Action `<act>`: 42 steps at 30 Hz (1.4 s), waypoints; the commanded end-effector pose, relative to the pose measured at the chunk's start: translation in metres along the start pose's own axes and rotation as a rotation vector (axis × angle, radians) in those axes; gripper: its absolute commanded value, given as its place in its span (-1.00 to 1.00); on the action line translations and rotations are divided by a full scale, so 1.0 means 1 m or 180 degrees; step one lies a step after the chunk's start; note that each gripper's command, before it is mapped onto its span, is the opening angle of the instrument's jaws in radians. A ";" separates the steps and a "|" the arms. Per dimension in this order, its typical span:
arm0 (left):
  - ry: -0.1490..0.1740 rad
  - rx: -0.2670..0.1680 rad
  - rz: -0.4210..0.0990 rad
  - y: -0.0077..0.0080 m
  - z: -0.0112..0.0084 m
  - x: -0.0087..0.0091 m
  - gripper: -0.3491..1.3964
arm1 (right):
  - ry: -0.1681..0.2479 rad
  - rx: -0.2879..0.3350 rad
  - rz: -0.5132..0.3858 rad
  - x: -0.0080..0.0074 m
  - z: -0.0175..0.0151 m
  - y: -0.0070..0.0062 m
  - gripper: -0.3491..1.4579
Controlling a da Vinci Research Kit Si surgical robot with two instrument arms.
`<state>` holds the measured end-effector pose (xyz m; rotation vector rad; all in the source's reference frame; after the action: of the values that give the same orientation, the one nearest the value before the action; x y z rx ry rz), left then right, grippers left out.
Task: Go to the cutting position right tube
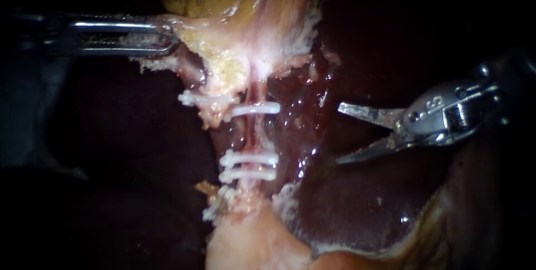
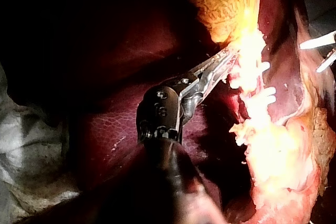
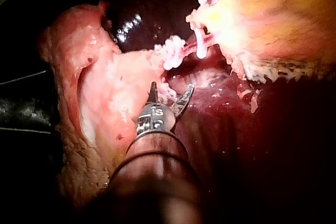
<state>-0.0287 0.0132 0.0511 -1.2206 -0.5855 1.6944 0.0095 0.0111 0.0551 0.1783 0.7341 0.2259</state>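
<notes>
The right tube is a thin pink strand running down from the yellowish gallbladder. It carries one white clip above and two white clips below. My right instrument has curved blades, open, a short way to the right of that bare stretch and not touching it. In the right wrist view the blades stand open just short of the clips. My left instrument is shut on the gallbladder's lower edge; its jaws are also shut on that tissue in the left wrist view.
Dark red liver lies behind and to the right of the tubes. More white clips sit on the strand to the left. Pale fatty tissue lies below the clips.
</notes>
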 end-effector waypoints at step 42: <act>0.0124 0.0028 -0.0010 0.0014 -0.0050 0.0046 -1.00 | 0.0719 0.1289 0.0791 0.0041 0.0111 -0.0002 0.93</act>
<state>-0.0251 0.0160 0.0459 -1.2430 -0.5552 1.6652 0.0204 0.0111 0.0605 0.6423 0.9834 0.3324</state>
